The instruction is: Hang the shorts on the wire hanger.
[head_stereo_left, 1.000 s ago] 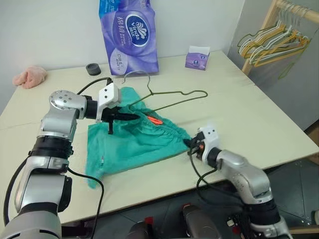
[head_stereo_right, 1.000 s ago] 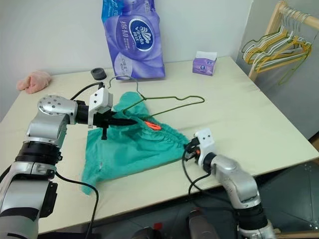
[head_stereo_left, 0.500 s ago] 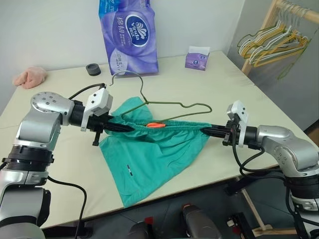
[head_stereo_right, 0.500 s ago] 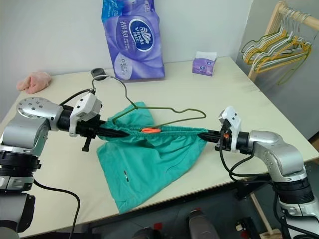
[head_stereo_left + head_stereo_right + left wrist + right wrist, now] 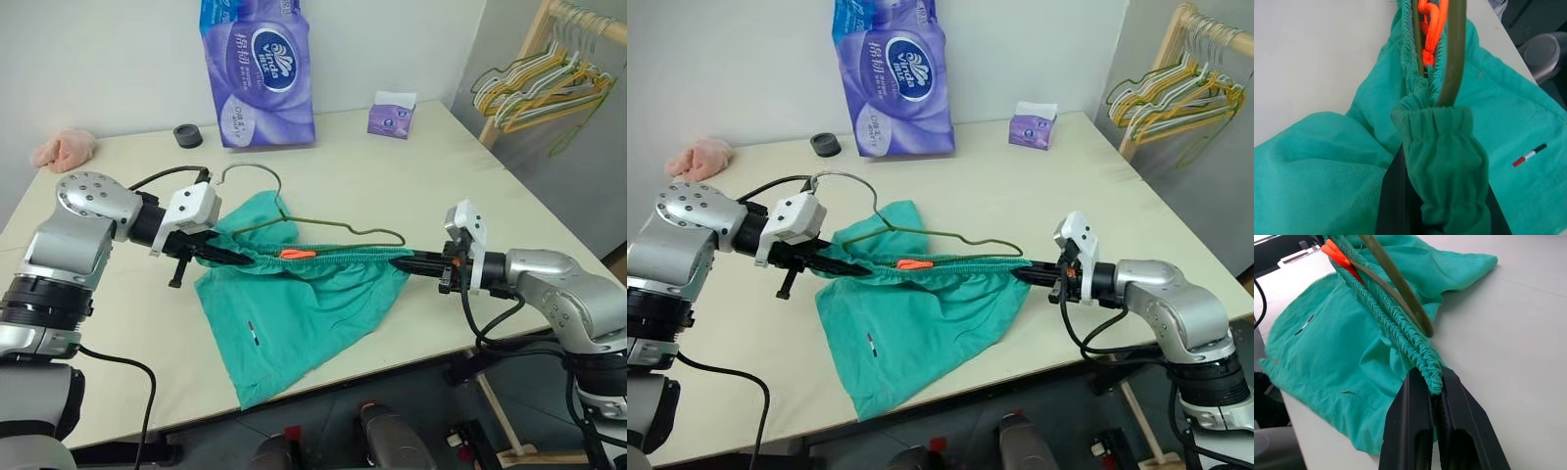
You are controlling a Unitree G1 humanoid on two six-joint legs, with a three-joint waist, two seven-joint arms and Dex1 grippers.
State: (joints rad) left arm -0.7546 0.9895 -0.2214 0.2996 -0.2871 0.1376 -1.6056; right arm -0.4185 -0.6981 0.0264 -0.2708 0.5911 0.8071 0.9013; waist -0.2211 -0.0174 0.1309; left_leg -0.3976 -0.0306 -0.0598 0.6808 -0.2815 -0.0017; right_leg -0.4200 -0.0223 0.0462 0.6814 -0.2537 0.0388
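Above the worktop (image 5: 509,206), each gripper, left (image 5: 231,258) and right (image 5: 413,260), clamps one waistband end of the shorts (image 5: 304,299). Stretching it taut probably keeps the waist aligned with the wire hanger (image 5: 323,227).

Bright, even, diffuse light; the bench (image 5: 411,186) shows soft, faint shadows and no glare. Head views sharp; wrist views blur slightly up close.

shorts (image 5: 313,294): teal-green, orange drawstring | wire hanger (image 5: 333,227): dark olive | fingers (image 5: 1410,431): black
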